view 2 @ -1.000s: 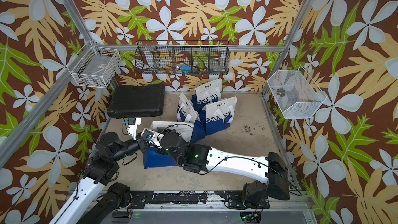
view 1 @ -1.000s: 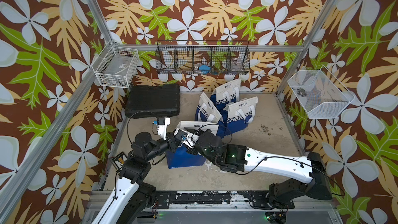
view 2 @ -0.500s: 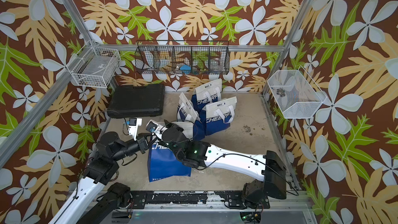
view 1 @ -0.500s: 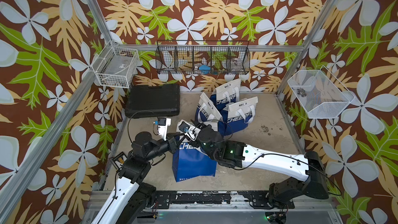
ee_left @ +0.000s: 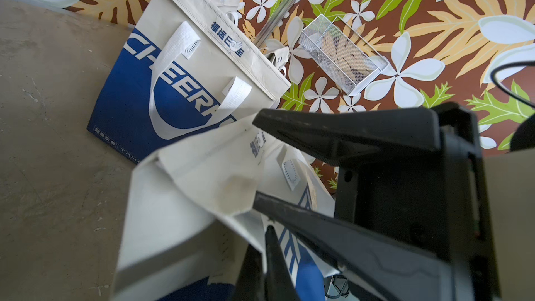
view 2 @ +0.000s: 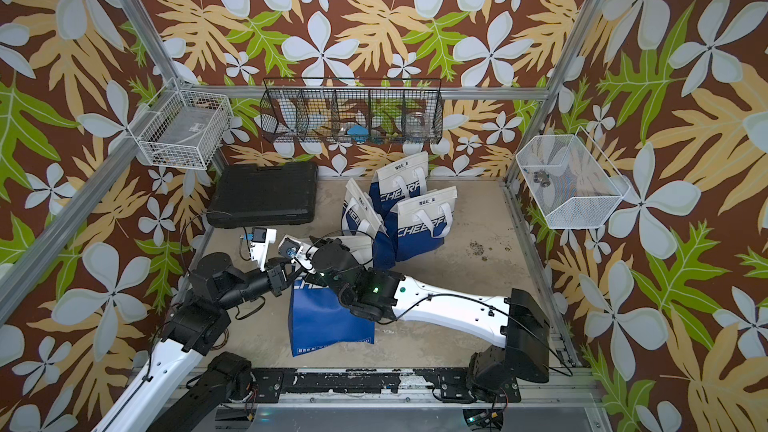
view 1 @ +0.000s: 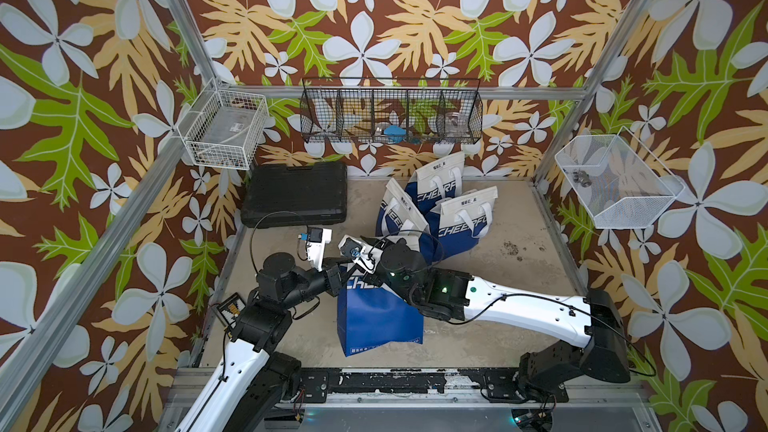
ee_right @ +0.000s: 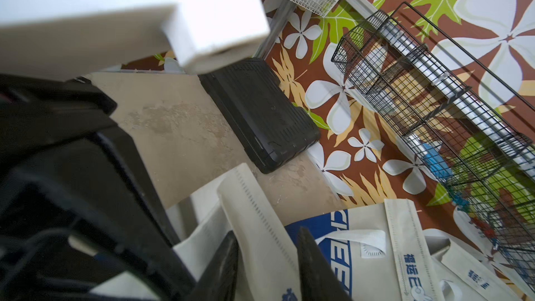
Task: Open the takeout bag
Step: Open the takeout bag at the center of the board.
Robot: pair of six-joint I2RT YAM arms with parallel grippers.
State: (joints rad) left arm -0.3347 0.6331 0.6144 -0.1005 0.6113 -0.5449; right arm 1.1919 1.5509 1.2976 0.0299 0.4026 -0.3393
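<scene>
My left hand (ee_left: 254,159) pinched shut on the front bag (view 1: 380,317) rim, lower centre in both top views, right hand (ee_right: 266,231) straddling the rim, grip I cannot tell

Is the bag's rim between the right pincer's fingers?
Yes, the right wrist view shows the takeout bag's white rim running between the right pincer's fingers.

Four takeout bags (view 1: 380,317), three wire baskets (view 1: 224,135), one black case (view 1: 297,193).

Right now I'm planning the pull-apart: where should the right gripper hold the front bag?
Likely the white top band of the bag, right-hand wall, from the side. The bag stands, stitched rim uppermost, and the left gripper is shut on the band's left side, so the right gripper pulls opposite.
</scene>
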